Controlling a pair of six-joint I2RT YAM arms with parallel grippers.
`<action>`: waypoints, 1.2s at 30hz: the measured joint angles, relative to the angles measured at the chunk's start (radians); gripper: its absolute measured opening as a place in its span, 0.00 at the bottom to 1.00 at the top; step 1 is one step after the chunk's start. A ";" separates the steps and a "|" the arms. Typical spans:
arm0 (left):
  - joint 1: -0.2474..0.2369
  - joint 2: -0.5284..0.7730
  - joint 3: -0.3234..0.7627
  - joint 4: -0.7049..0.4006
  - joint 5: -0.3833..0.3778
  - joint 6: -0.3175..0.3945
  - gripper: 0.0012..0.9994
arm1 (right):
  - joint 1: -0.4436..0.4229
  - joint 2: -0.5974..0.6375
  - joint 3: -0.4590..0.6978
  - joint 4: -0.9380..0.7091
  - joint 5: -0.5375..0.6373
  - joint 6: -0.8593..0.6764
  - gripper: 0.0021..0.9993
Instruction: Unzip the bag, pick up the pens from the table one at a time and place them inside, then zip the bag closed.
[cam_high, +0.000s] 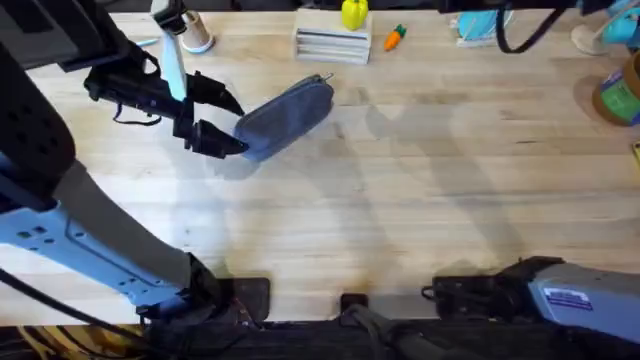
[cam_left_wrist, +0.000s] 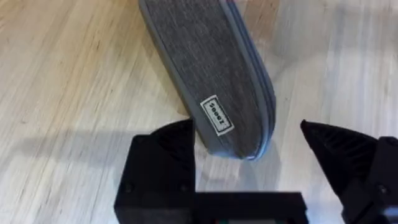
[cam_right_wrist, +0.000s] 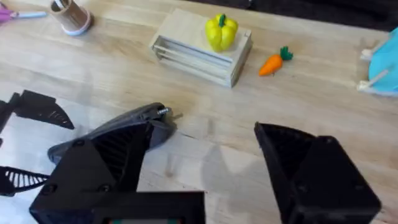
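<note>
1. Occlusion first: bag's lower-left end sits between the left gripper's fingers in overhead, so that tip is partly masked by black finger. In the left wrist view the far end of the bag is cut off by the frame edge.
2. Zipper: small metal pull visible at the bag's far end in the right wrist view; zipper line along the bag's edge looks closed where visible, can't confirm its full length.
3. Left gripper: jaws wide open, straddling the near end of the bag, holding nothing. Left wrist view shows one finger just beside or touching the fabric near a small white label; contact can't be confirmed. Other finger is apart from the bag.
4. Right gripper: jaws open wide, nothing between them, over bare table. In overhead the right arm lies low at the lower right, well apart from the bag.
5. Bag location: lying diagonally on the table, left of centre, far half.
6. Surface: light wooden plank tabletop, grain visible, arm shadows across the middle.
7. Far edge clutter: wooden crate with yellow toy pepper on top, toy carrot beside it, small wooden cup, blue object at the far right, only partly in frame.
</note>
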 joint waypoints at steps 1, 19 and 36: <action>0.000 0.000 0.000 0.001 0.000 0.000 1.00 | 0.000 -0.014 0.000 0.000 0.000 -0.008 0.99; 0.000 -0.239 0.185 -0.052 -0.053 -0.121 1.00 | 0.000 -0.338 0.000 -0.225 0.144 -0.222 0.99; -0.121 -0.721 0.235 -0.079 -0.387 -0.794 1.00 | 0.000 -0.401 0.000 -0.395 0.103 -0.176 0.99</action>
